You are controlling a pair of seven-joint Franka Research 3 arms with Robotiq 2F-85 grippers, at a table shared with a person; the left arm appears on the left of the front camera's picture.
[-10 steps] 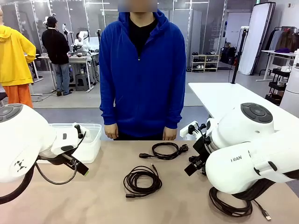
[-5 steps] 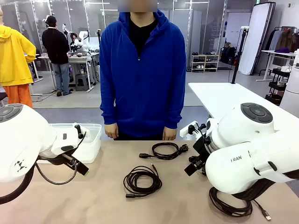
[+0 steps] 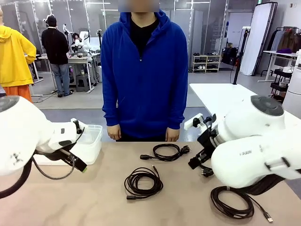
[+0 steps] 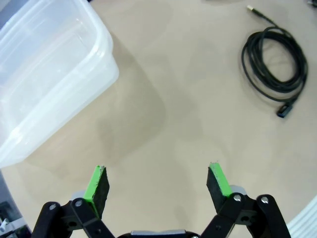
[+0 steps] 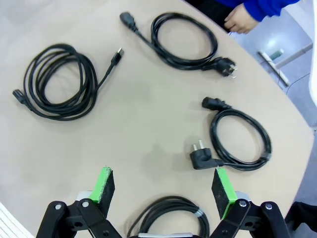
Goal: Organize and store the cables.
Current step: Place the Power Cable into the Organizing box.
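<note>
On the tan worktop (image 3: 94,202), between the robot and a person (image 3: 143,80) in a blue hoodie who stands at the far side, lie the cables (image 5: 54,82): thin black cords, each wound into a round loop with its plug ends free. The first coil (image 3: 143,182) sits at the middle of the worktop. The second coil (image 3: 165,151) lies beyond it, near the far edge and just in front of the person. The third coil (image 3: 232,202) rests at the near right, partly under the right arm. The fourth coil (image 5: 242,141), with an angled plug, lies close to the worktop's rounded edge, as seen from the right wrist. A clear plastic bin (image 3: 91,141) stands at the far left.

The left end effector (image 4: 158,181) hangs above bare worktop beside the bin, its green-padded fingers wide apart, with the first coil well off to one side. The right end effector (image 5: 163,191) hangs above the worktop among the coils, fingers likewise wide apart and gripping no cable. The angled plug lies just beyond one of its fingertips. One hand (image 5: 237,20) of the person hangs past the far edge, apart from the second coil.
</note>
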